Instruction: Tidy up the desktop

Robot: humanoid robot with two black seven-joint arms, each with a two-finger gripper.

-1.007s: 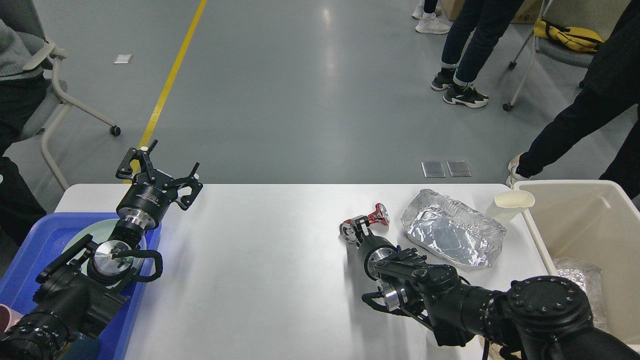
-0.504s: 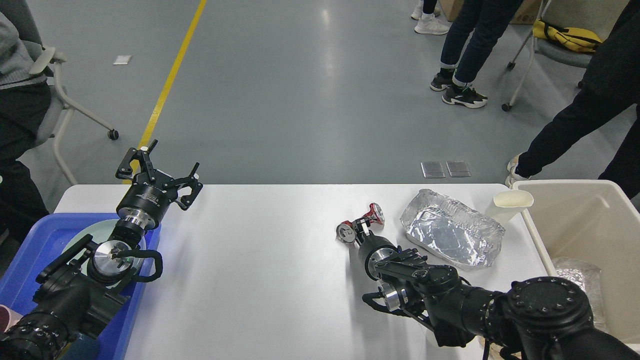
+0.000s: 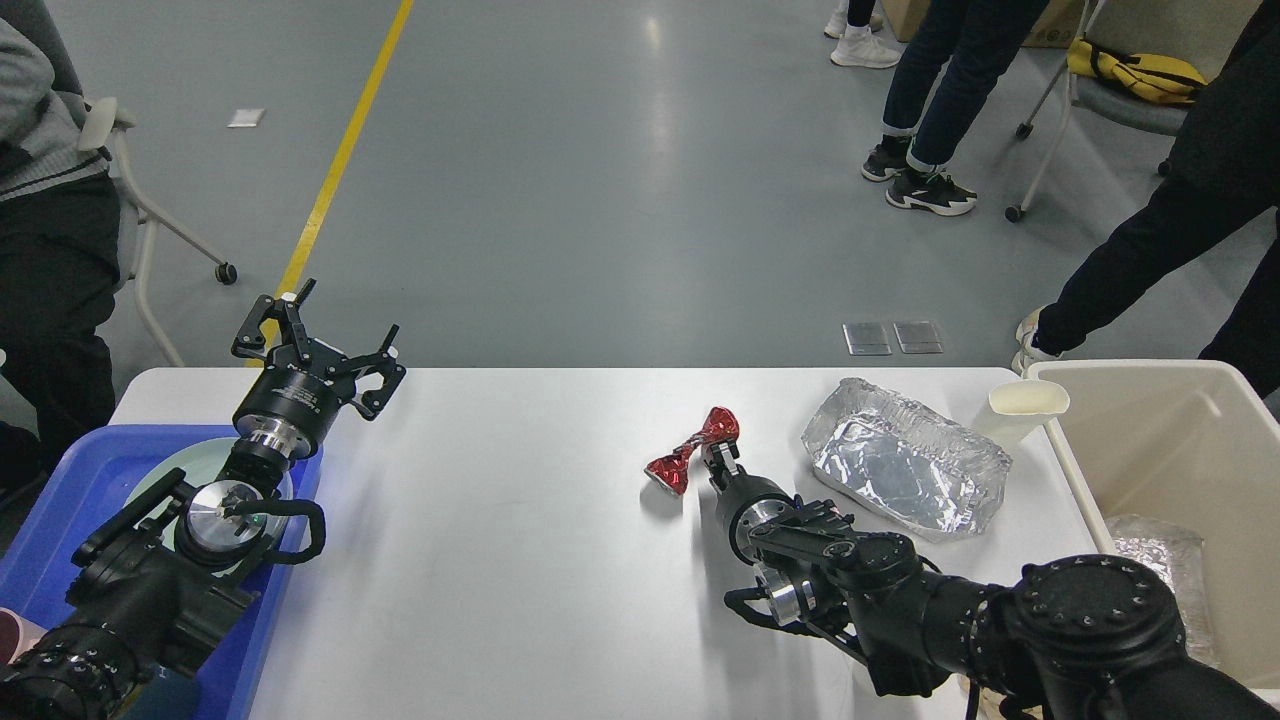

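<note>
Pick-up step: right gripper (image 3: pixel 716 452), fingers closed beside a crushed red metal can (image 3: pixel 692 455) on the white desktop (image 3: pixel 500 520), must next grip it and lift toward the cream plastic bin (image 3: pixel 1180 440) at right; left gripper (image 3: pixel 315 345) spread, idle.

Bright, sharp overhead light glares off the floor (image 3: pixel 655 120).

Crushed red can (image 3: pixel 692 455) rolled over, now tilted at left of right gripper (image 3: pixel 716 458) tip.

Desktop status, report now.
Left gripper open, empty, over the blue tray. Right gripper shut beside crushed red can. Desktop holds foil tray, paper cup.
</note>
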